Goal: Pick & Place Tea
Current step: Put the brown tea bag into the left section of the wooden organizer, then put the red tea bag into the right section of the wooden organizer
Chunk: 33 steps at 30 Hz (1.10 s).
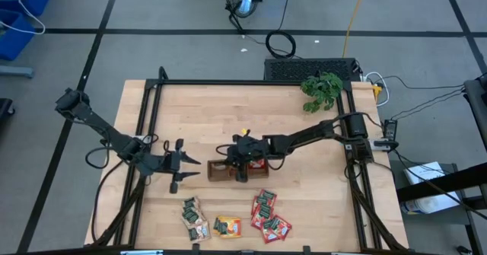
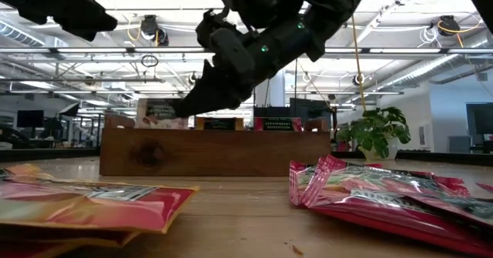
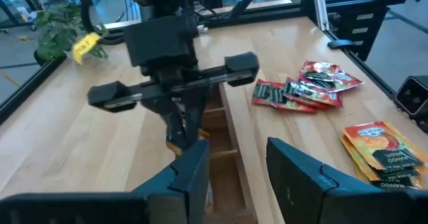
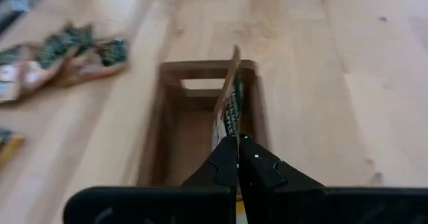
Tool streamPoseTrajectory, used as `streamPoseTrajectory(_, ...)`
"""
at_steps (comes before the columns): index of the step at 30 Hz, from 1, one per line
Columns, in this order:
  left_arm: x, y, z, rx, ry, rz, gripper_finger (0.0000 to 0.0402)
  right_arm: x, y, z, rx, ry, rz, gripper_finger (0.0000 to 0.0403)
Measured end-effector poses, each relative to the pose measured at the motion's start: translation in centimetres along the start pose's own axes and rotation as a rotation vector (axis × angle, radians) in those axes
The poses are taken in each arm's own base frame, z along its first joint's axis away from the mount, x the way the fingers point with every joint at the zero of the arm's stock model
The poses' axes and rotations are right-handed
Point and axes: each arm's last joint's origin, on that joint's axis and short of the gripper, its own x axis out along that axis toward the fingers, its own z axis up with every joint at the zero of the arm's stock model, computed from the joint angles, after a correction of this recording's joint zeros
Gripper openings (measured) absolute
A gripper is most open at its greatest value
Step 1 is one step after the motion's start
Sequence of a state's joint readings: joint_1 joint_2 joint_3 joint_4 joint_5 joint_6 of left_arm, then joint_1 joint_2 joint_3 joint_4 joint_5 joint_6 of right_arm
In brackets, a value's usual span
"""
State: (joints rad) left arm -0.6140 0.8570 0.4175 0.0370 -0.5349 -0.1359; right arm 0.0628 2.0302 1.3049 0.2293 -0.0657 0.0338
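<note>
High: my right fingers [image 1: 242,173] reach over the brown tray [image 1: 242,169], my left fingers [image 1: 185,171] hover just beside its end; tea sachets [image 1: 268,213] lie in piles on the tabletop [image 1: 319,194].
Low: tray labels unreadable.
Left wrist: fingers narrowly apart, empty; orange sachets [image 3: 378,144] read "MANGO".
Right wrist: fingers pinch one sachet [image 4: 231,103] upright in the tray.

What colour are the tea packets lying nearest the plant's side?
Red with green marks: the red sachets, clearest in the left wrist view.

Red sachets [image 1: 268,213], orange sachet [image 1: 227,226], brown tray [image 1: 221,170], black claws.
</note>
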Motion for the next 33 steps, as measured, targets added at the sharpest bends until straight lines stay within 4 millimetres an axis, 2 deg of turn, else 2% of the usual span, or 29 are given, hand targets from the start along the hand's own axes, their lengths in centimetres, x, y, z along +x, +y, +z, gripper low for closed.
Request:
streamPoseTrajectory(10, 0.0, 0.0, -0.2, -0.004, 0.022, 0.000, 0.0152, 0.0, -0.2, -0.2, -0.016, 0.016, -0.021, 0.0008)
streamPoseTrajectory(13, 0.0, 0.0, -0.3, -0.010, 0.032, -0.001, 0.0152, -0.1, -0.2, 0.1, -0.018, -0.006, -0.020, 0.0036)
streamPoseTrajectory(17, 0.0, 0.0, -0.4, -0.020, 0.034, -0.007, 0.0152, -0.3, -0.2, 0.3, -0.004, -0.016, -0.023, 0.0093)
streamPoseTrajectory(22, 0.0, 0.0, -0.4, -0.029, 0.034, -0.006, 0.0152, -0.3, -0.5, 0.4, -0.026, -0.017, -0.111, 0.0156)
streamPoseTrajectory(28, -0.2, -0.3, -0.4, -0.032, 0.037, -0.024, 0.0152, -2.0, -0.5, 2.1, -0.043, -0.073, -0.176, 0.0194)
streamPoseTrajectory(33, -0.5, -0.8, -0.5, -0.030, 0.035, -0.053, 0.0152, -4.7, 0.3, 4.0, -0.042, -0.090, -0.163, 0.0201)
